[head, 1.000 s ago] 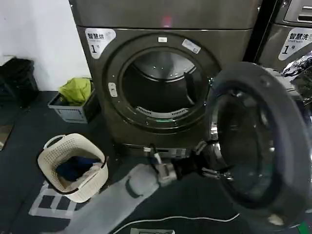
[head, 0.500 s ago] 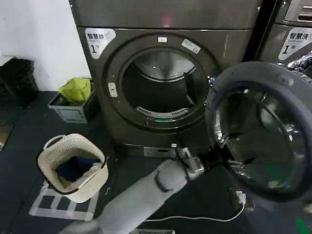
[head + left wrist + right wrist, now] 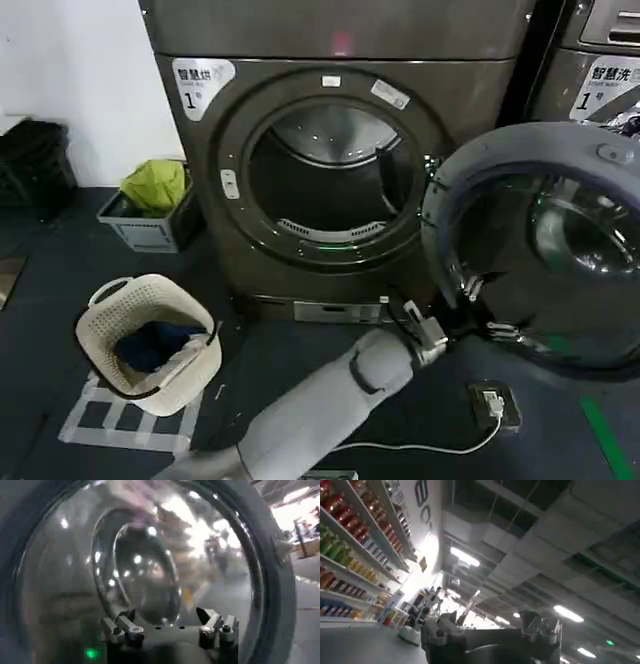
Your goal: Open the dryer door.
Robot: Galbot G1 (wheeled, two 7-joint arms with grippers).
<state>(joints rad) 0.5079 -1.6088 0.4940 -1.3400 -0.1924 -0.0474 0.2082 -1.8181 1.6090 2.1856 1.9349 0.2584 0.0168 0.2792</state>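
From the head camera I see the dryer (image 3: 330,150), a big bronze-grey front-loading machine, standing at the far middle of the scene with its round drum mouth uncovered. A white "1" sticker (image 3: 203,82) sits at its upper left corner. The dryer door (image 3: 545,245) is swung wide open to the right, hinged at the right side of the mouth, its grey plastic rim and dark glass turned toward me.

My left arm reaches from the near middle across the dark floor (image 3: 60,290) toward the door's lower left edge. The left claw (image 3: 470,318) is at the lower inner part of the door. In the left wrist camera that claw (image 3: 170,629) has its fingers spread wide apart, holding nothing, with the door's curved glass (image 3: 145,570) close ahead of it.

The right wrist camera shows the right claw (image 3: 492,627) pointing up toward a ceiling with strip lights and shelves of goods at one side; its fingers stand apart and nothing is between them.

Left of the dryer, a grey crate (image 3: 150,225) holds a yellow-green cloth (image 3: 157,184). Nearer, a cream laundry basket (image 3: 150,345) holds dark blue clothes. A second grey machine (image 3: 590,70) stands at the far right.
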